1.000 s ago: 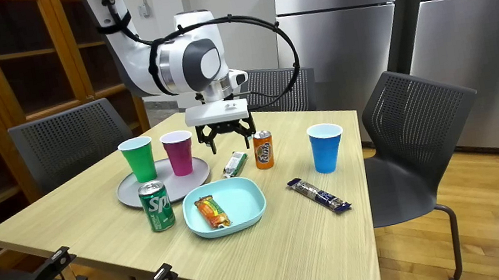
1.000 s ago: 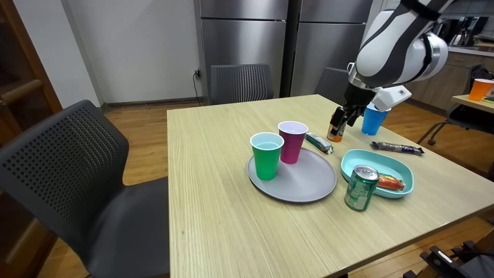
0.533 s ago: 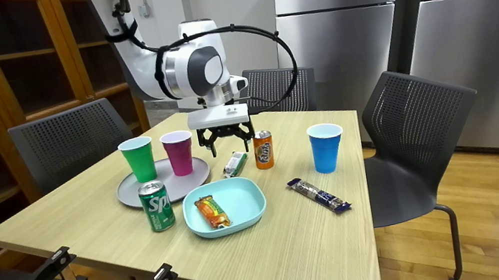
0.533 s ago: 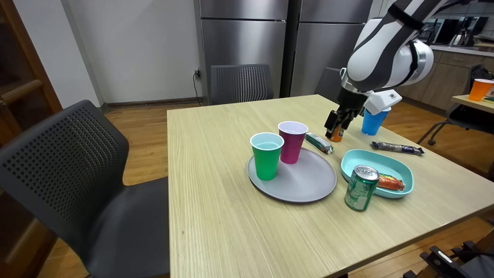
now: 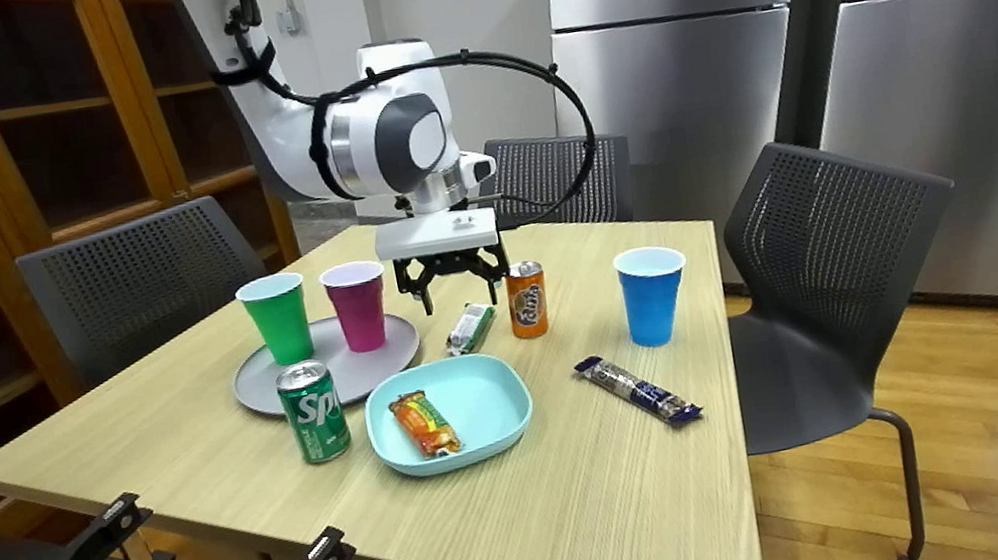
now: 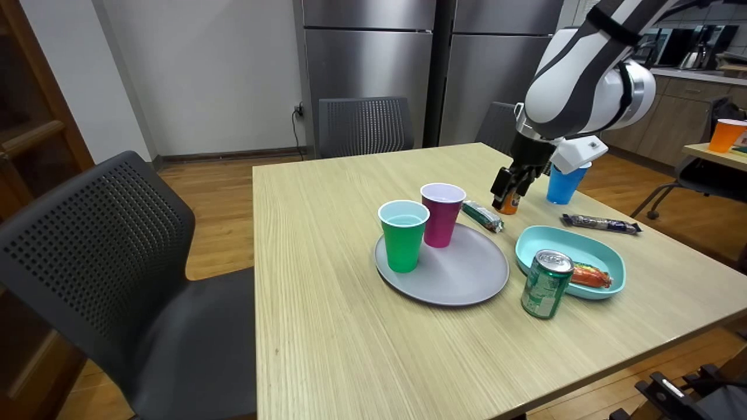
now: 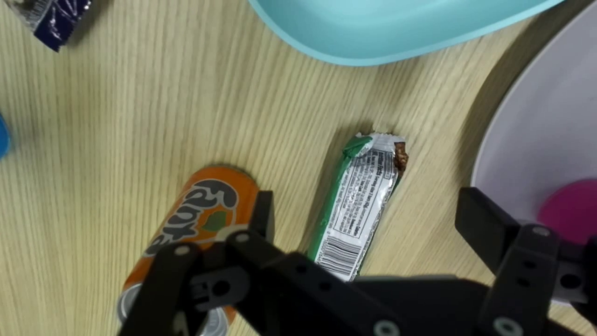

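My gripper [image 5: 461, 299] is open and empty above the table, its fingers pointing down. It also shows in an exterior view [image 6: 506, 188] and in the wrist view [image 7: 366, 210]. A green and silver wrapped bar [image 7: 354, 200] lies below, between the spread fingers and not touched; its near end is hidden by the gripper. The bar also shows in both exterior views [image 5: 471, 328] [image 6: 482, 216]. An orange Fanta can [image 7: 200, 205] stands upright beside the left finger in the wrist view, and close by in an exterior view [image 5: 527, 301]. Whether finger and can touch is unclear.
A grey plate [image 6: 461, 286] bears a green cup [image 6: 402, 239] and a magenta cup [image 6: 442, 216]. A light blue tray [image 5: 493, 413] holds an orange wrapped bar [image 5: 425, 424]. A Sprite can [image 5: 314, 417], a blue cup [image 5: 652, 300] and a dark blue bar [image 5: 639, 390] are around.
Since one second ago the arm has come down a little and moved slightly left in an exterior view. Over the last half second it has not visibly moved. The objects stay put.
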Robot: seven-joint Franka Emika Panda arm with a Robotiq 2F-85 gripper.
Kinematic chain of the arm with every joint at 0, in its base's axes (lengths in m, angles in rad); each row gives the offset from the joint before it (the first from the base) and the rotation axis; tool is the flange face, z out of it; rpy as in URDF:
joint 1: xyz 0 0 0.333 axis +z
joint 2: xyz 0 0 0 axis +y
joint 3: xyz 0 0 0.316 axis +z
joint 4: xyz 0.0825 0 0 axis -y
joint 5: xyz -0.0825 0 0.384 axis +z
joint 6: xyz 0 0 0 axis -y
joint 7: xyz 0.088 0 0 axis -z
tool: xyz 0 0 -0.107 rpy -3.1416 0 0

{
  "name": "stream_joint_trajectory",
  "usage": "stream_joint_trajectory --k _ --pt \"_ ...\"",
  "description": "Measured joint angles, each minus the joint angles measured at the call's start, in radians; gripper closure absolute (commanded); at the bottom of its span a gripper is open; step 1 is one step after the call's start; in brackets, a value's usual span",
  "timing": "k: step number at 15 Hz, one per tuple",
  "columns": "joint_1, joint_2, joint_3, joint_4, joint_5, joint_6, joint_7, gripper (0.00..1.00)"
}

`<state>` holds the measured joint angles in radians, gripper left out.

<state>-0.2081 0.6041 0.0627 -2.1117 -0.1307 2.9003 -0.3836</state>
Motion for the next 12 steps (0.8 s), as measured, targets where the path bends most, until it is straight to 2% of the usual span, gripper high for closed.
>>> stream_joint_trajectory --k 12 --pt "-0.018 0.069 0.056 0.03 0.076 0.058 0.018 0.0"
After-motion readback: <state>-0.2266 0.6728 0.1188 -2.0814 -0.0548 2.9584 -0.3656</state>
